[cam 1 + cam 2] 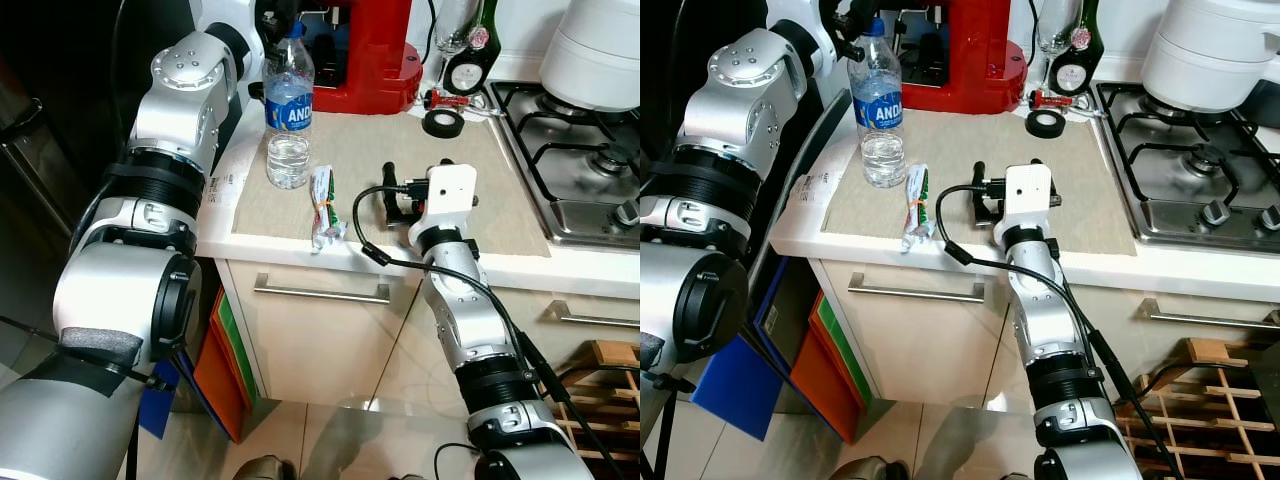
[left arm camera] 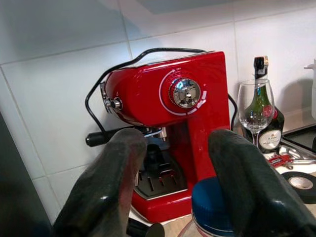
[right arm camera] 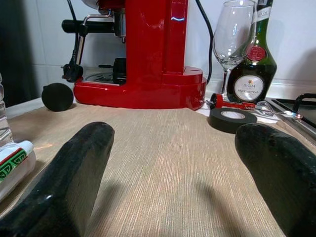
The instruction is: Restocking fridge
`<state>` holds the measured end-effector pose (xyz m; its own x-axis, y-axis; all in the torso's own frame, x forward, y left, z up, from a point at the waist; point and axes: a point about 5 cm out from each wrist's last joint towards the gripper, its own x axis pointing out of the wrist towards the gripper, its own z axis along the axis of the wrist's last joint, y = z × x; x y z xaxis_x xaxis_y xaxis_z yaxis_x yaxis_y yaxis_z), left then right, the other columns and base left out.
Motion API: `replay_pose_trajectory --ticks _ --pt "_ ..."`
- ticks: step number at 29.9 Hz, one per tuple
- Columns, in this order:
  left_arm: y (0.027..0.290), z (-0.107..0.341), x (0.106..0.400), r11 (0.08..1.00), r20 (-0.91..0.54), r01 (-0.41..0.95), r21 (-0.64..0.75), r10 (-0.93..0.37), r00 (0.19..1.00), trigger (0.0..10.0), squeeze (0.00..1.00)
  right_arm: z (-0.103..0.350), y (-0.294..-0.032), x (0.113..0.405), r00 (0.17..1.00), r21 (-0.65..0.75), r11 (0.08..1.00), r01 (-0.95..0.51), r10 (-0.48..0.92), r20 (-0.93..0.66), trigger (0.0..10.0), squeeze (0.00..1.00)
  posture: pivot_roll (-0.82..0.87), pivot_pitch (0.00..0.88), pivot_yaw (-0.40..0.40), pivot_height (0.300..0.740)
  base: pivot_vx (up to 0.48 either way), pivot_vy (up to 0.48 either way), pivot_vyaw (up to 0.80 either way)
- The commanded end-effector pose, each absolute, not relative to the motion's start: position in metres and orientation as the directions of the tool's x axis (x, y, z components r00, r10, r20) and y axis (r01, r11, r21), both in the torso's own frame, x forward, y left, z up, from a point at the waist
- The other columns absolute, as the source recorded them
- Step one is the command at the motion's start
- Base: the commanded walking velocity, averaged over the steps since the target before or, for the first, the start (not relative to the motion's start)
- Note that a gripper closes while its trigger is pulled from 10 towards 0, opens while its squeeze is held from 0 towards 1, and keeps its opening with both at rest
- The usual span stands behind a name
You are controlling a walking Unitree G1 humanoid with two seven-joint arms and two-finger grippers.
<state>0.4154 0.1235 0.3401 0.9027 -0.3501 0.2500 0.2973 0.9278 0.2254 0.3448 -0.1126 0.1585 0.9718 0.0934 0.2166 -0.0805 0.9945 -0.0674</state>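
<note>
A clear water bottle [image 1: 289,110] with a blue label and blue cap [image 2: 212,205] stands upright at the left end of the beige mat [image 1: 480,190]. My left gripper [image 2: 177,143] is open at the bottle's top, one finger on each side just above the cap. A white snack packet [image 1: 323,208] with green and orange print lies on the mat in front of the bottle. My right gripper [image 3: 175,133] hovers low over the mat to the right of the packet, open and holding nothing.
A red coffee machine [image 1: 375,50] stands behind the bottle. A black tape roll [image 1: 442,122], a wine glass [image 3: 236,34] and a dark bottle [image 3: 256,69] sit at the back. The gas hob [image 1: 570,160] with a white pot [image 1: 600,50] is at right.
</note>
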Motion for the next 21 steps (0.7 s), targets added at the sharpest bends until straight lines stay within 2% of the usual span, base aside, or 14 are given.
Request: replay_pose_trajectory --ticks 1,10,21 --pt "0.121 0.329 0.418 0.926 0.195 0.313 0.213 -0.354 0.915 10.0 1.0 0.159 -0.112 0.344 0.971 -0.073 0.994 -0.087 0.101 0.217 10.0 0.0 0.05 0.0 0.017 0.74 0.0 0.0 0.0" --pt "0.113 0.336 0.415 0.906 0.217 0.34 0.25 -0.395 0.893 10.0 1.0 0.159 -0.111 0.344 0.971 -0.069 0.994 -0.088 0.102 0.217 10.0 0.0 0.05 0.0 0.02 0.74 0.0 0.0 0.0" --pt "0.117 0.357 0.41 0.91 0.3 0.287 0.3 -0.376 0.877 10.0 1.0 0.159 -0.11 0.345 0.97 -0.072 0.993 -0.094 0.108 0.216 10.0 0.0 0.05 0.0 0.016 0.74 0.0 0.0 0.0"
